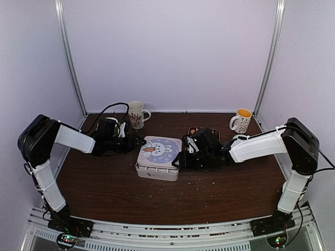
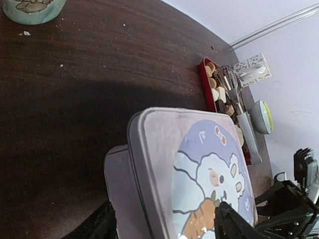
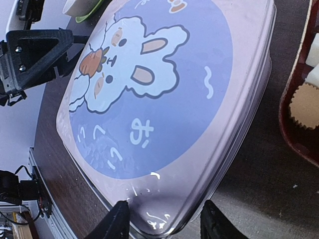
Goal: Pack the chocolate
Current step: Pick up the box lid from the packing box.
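The chocolate (image 2: pixel 215 87) lies as tan and cream pieces in a red tray (image 3: pixel 299 134) behind the box, with silver tongs (image 2: pixel 239 107) resting across it. In the middle of the table stands a lilac box (image 1: pixel 158 157) with a bunny lid (image 3: pixel 164 89), and the lid sits slightly askew on the base (image 2: pixel 117 184). My left gripper (image 2: pixel 167 226) is open, one finger beside the base wall and the other over the lid's carrot print. My right gripper (image 3: pixel 167 221) is open and straddles the lid's opposite corner. A dark gap shows at one finger.
A patterned mug (image 1: pixel 137 114) stands at the back left and a mug with an orange inside (image 1: pixel 242 120) at the back right. A green and white bowl (image 2: pixel 262 117) and the mug with the orange inside sit beyond the tray. Crumbs dot the dark wooden table (image 1: pixel 104 183).
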Robot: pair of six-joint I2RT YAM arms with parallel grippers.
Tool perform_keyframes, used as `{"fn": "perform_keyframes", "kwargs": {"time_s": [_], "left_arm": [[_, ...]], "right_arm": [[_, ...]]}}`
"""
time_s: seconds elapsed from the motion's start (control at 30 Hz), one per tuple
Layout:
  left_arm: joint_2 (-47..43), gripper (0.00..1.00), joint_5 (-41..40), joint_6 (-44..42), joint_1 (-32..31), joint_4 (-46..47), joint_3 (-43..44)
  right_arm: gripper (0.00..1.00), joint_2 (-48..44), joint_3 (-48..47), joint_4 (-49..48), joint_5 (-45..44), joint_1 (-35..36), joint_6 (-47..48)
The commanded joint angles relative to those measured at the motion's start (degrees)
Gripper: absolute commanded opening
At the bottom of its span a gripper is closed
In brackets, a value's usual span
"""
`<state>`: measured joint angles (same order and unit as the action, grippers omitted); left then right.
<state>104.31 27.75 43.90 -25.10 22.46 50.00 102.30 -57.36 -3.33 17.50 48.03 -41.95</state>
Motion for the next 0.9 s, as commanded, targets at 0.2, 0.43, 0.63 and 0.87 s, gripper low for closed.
{"fn": "perform_keyframes", "kwargs": {"time_s": [0.2,0.43,0.63,0.87], "left_arm": [[6.16,0.71,5.82,-0.37,0.53,2.97,4.06],[5.81,0.72,1.16,-6.12,-0.68,-7.47,5.49],[5.33,0.7,-3.59,-10.44,-2.28,-14.88,7.01],[5.04,0.68,-5.33,-11.48,-2.85,-15.91,6.44]], "right_arm": [[0.5,-1.38,0.16,2.59,-1.14,0.98,1.82],[0.55,-1.38,-1.75,4.88,-2.39,1.89,3.87],[0.62,-3.38,-1.77,6.12,-6.69,1.88,5.43],[0.7,-4.83,-5.87,9.07,-12.78,1.61,7.44]]}}
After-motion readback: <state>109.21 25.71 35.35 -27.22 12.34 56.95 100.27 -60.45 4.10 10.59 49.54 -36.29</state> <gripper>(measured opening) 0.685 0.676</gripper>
